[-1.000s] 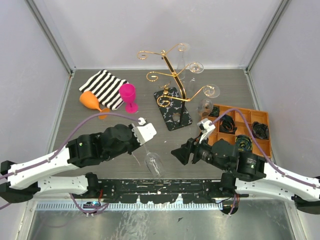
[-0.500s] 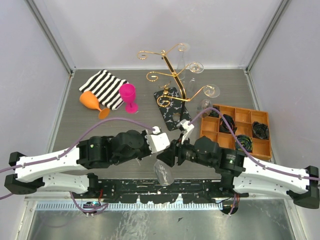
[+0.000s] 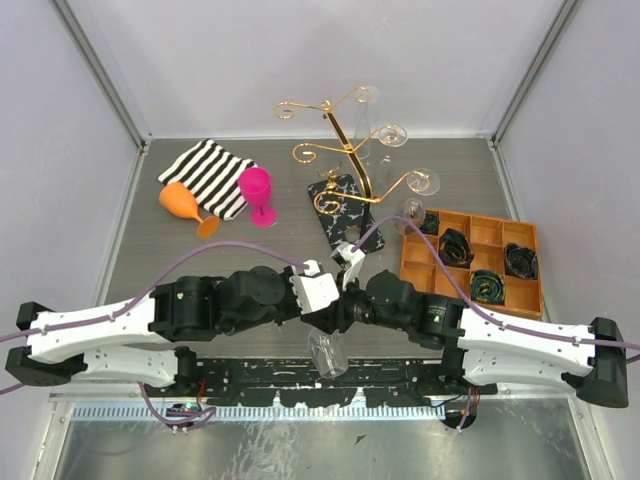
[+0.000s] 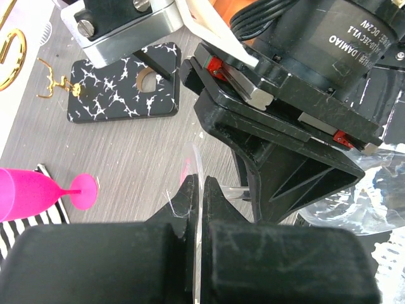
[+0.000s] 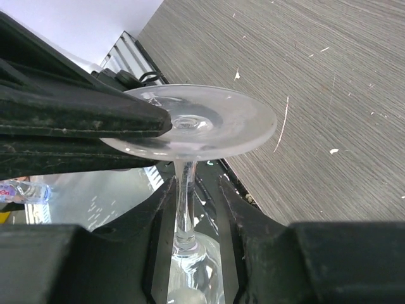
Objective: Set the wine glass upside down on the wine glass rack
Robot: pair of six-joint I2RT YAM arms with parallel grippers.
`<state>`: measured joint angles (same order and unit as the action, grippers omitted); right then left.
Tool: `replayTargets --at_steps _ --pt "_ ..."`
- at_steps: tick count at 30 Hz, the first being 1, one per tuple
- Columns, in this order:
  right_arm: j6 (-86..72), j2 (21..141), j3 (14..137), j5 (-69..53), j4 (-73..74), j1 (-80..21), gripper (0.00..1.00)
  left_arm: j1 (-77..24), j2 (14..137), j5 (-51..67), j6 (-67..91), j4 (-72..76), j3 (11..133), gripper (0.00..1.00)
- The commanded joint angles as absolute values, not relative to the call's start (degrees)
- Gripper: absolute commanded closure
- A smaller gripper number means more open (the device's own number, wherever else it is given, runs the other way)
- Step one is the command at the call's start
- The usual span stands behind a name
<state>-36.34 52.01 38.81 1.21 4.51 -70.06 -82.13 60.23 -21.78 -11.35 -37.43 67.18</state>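
The clear wine glass [image 3: 328,352] hangs bowl-down over the table's near edge. My left gripper [image 3: 326,306] is shut on the rim of its round foot [image 5: 202,120], which shows as a thin edge between the jaws in the left wrist view [image 4: 197,166]. My right gripper [image 3: 340,312] faces it and is open, one finger on each side of the stem [image 5: 185,202]; the stem lies close to the left finger with a gap on the right. The gold wire rack [image 3: 350,150] stands on its black marbled base [image 3: 345,215] at the back centre, the base also in the left wrist view [image 4: 120,88].
Clear glasses hang on the rack's right arms [image 3: 424,182]. A pink glass [image 3: 256,190], an orange glass [image 3: 180,202] and a striped cloth [image 3: 208,175] lie at the back left. An orange compartment tray [image 3: 470,260] with black parts sits at the right.
Both arms have swung toward the centre. The left gripper carried the glass right and toward the near edge, and the right gripper came in around its stem.
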Motion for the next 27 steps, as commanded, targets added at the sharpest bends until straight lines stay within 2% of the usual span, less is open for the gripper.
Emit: replayTargets --at_steps 1,12,27 --pt "-36.68 50.02 38.65 0.02 1.6 -70.22 0.64 -82.57 60.27 -23.65 -11.51 -34.06 66.97 1.0" --pt "-36.22 47.24 37.87 3.7 3.49 -70.22 0.61 -82.57 61.07 -23.24 -11.96 -33.85 66.87 1.0" --pt "-35.86 46.06 39.45 10.83 2.75 -70.22 0.62 -82.62 61.29 -22.01 -12.13 -34.23 66.54 1.0"
